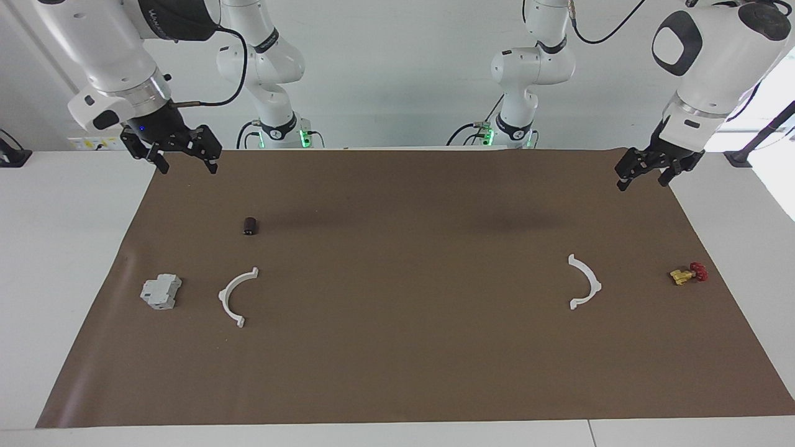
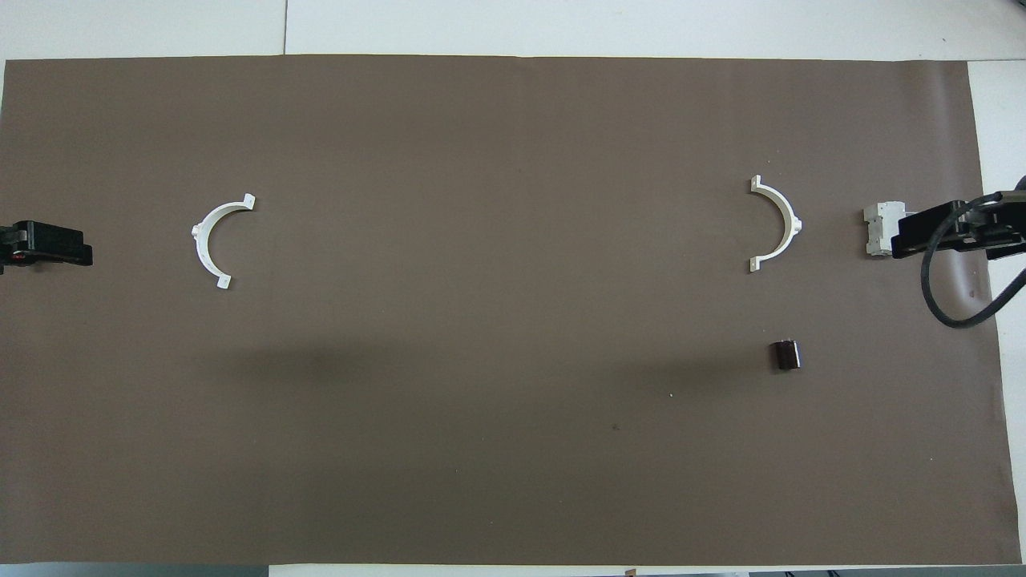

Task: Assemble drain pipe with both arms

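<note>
Right gripper (image 1: 184, 156), upper left of facing view: fingers spread, empty. Left gripper (image 1: 652, 171), upper right: spread, empty.

Two white half-rings lie flat, far apart: one (image 1: 237, 297) lower left by grey block (image 1: 161, 292), other (image 1: 586, 282) right, near yellow-red valve (image 1: 688, 274).

Risk: thin arc slips from pinch; tabs miss when joining.

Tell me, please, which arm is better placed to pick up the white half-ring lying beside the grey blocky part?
Right. The right gripper hangs open at that end, by the half-ring; the left gripper waits at the other end.

matt brown paper sheet (image 1: 397, 347); smooth white plastic half-rings (image 1: 236, 297); grey plastic block (image 1: 161, 292).
</note>
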Action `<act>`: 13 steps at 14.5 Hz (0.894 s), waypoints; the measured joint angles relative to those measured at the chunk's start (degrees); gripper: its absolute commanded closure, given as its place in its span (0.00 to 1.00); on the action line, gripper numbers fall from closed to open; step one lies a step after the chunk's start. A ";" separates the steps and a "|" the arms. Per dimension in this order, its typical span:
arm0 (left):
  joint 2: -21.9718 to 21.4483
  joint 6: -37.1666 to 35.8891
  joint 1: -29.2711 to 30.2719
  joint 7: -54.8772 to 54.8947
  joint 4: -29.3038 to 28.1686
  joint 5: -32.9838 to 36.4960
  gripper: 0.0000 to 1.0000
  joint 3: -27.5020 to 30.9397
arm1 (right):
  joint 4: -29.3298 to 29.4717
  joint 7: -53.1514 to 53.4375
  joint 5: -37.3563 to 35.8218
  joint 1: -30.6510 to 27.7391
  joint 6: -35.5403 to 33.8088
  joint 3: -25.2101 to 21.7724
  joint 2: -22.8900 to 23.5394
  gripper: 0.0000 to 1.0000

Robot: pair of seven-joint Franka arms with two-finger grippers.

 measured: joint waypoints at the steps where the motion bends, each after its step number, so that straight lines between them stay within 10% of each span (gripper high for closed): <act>1: 0.00 -0.02 0.00 0.02 0.00 0.00 0.00 0.02 | 0.00 0.00 0.00 0.00 0.00 0.00 0.01 0.00; 13: 0.00 -0.67 0.85 1.29 0.00 0.00 0.00 0.29 | -1.07 -0.75 0.00 -0.20 0.55 -0.08 0.01 0.00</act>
